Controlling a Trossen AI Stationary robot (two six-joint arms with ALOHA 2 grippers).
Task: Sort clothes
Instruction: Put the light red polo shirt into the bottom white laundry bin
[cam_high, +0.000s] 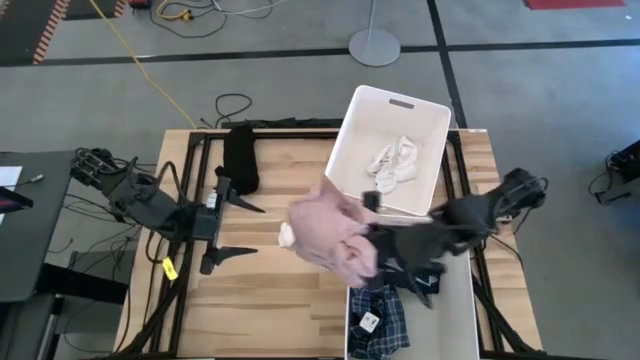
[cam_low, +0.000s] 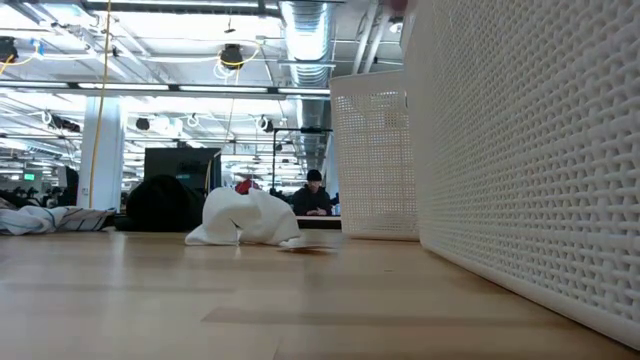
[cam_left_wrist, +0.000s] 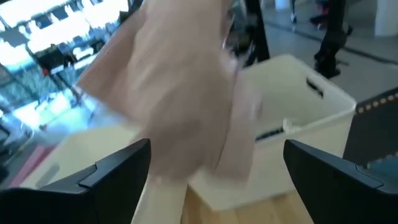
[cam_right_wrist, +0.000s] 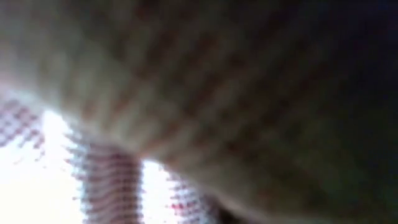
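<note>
The pink piece (cam_high: 328, 236) hangs in the air over the table's middle, held up by my right gripper (cam_high: 371, 203). It also covers the middle of the left wrist view (cam_left_wrist: 174, 93). My left gripper (cam_high: 243, 228) is open and empty, left of the pink piece, with its fingers pointing toward it. A black piece (cam_high: 240, 156) lies on the table at the far left. A white sock (cam_high: 287, 235) lies on the table under the pink piece's left edge and shows in the low view (cam_low: 245, 218). The blue plaid shirt (cam_high: 378, 322) lies in the near bin. My right gripper holds the pink piece by an upper part (cam_high: 360, 212) on its right side. The cloth covers the fingers and fills the right wrist view (cam_right_wrist: 199, 93), so the kind of hold does not show. The piece hangs slack below the gripper, clear of the table.
A white bin (cam_high: 352, 125) at the far middle holds white socks (cam_high: 393, 162). A second white bin (cam_high: 466, 310) at the near right holds the plaid shirt and a dark piece (cam_high: 420, 283). Its wall (cam_low: 540, 160) fills the right of the low view. Bare wood lies at the near left.
</note>
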